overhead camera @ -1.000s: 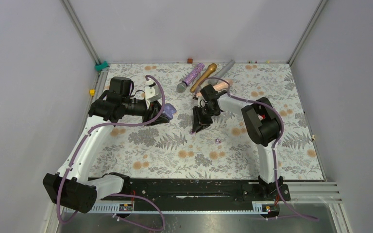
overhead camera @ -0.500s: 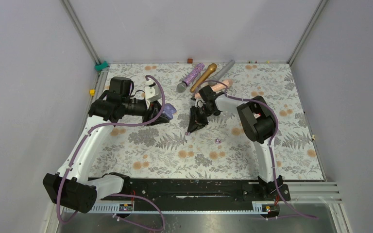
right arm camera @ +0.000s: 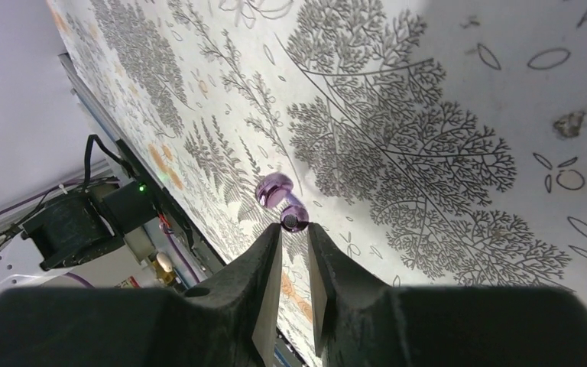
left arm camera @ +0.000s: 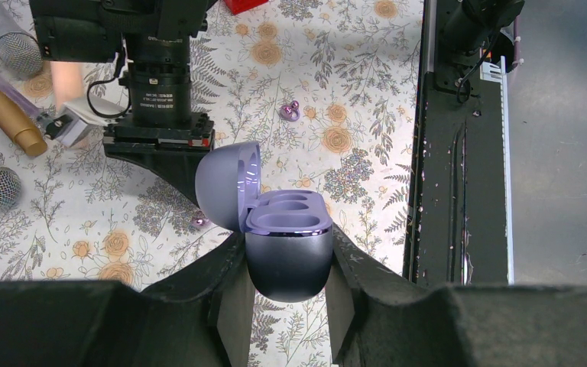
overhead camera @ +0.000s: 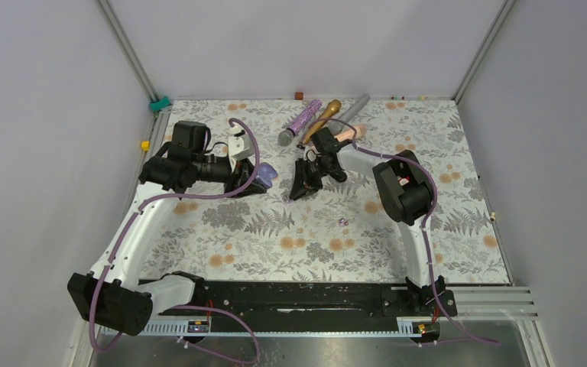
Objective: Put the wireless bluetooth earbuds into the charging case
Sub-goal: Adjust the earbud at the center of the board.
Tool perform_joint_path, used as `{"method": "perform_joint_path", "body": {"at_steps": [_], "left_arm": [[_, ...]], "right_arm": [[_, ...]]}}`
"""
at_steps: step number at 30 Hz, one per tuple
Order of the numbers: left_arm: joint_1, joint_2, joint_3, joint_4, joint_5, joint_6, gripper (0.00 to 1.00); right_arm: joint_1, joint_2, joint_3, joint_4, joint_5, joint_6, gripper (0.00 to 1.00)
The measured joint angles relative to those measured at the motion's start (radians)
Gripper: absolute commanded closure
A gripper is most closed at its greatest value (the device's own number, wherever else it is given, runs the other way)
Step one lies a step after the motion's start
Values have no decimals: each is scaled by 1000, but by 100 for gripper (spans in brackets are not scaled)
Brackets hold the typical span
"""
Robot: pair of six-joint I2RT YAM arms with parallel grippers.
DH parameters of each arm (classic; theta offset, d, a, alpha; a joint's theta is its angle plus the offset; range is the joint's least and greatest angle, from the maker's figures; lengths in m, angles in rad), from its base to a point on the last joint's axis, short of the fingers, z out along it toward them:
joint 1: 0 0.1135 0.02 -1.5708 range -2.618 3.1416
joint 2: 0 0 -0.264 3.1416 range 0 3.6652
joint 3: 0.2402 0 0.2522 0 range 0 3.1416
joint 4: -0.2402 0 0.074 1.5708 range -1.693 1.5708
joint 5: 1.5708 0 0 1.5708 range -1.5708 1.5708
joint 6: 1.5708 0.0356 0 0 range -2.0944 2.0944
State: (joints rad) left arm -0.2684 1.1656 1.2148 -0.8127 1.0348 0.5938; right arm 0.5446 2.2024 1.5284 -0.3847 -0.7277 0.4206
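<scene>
Left pincer [left arm camera: 287,256], we see, is closed on the purple charging case [left arm camera: 287,267] with its lid up; right pincer [right arm camera: 289,229] pinches one purple earbud [right arm camera: 275,189].

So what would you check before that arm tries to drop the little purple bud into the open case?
1. charging case clamped in left gripper: ok.
2. lid open, both wells empty: ok.
3. purple earbud pinched in right gripper: ok, though only at the very fingertips.
4. Earbud lined up over a well: not ok; it is low over the table, well below the case.
5. Earbud turned the right way to fit a well: cannot tell.
6. second purple earbud lying loose on the table, away from the case: ok.
</scene>
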Motion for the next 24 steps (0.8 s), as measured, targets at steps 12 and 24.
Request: {"method": "perform_joint_path", "body": {"at_steps": [12, 24], "left_arm": [[1, -1, 0, 0, 0, 0, 100], [2, -12, 0, 0, -1, 0, 100]], "right_arm": [[1, -13, 27, -48, 123, -93, 72], [38, -86, 110, -128, 277, -168, 62]]}}
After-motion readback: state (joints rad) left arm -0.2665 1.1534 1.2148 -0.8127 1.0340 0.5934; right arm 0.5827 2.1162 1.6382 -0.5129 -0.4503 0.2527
